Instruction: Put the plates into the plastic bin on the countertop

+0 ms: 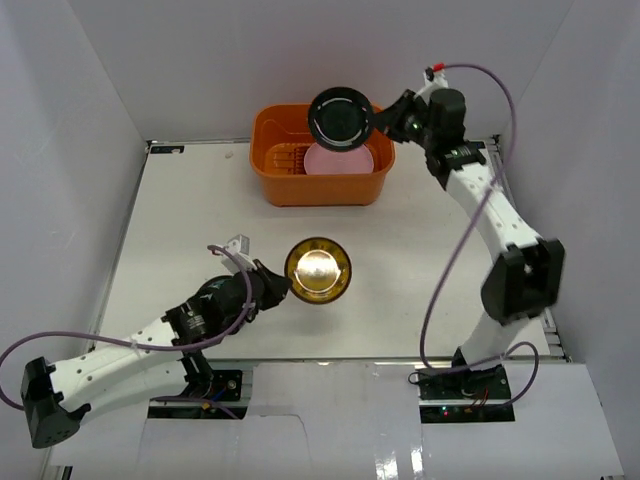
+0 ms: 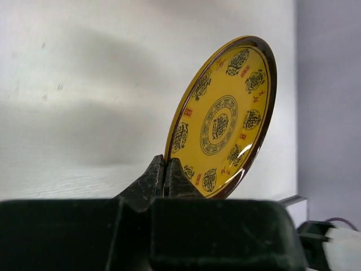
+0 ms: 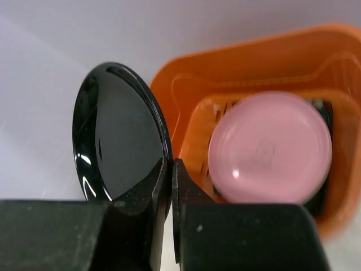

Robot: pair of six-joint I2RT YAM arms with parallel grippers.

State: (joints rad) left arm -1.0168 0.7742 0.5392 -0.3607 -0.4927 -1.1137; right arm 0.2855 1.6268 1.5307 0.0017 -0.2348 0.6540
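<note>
The orange plastic bin [image 1: 285, 180] stands at the back of the white countertop [image 1: 200, 220] with a pink round plate [image 1: 340, 162] inside; both show in the right wrist view, the bin [image 3: 248, 62] and the pink plate [image 3: 269, 147]. My right gripper [image 1: 375, 122] is shut on the rim of a black round plate [image 1: 340, 117] and holds it above the bin; it also shows in the right wrist view [image 3: 118, 135]. My left gripper [image 1: 283, 285] is shut on the rim of an amber-patterned round plate [image 1: 318, 270] at mid-table, seen close in the left wrist view [image 2: 223, 121]. Other plates are out of view.
White walls [image 1: 90, 130] close in the left, back and right sides. The right arm [image 1: 500, 230] reaches along the right side of the table. The left arm [image 1: 140, 350] lies across the near left corner.
</note>
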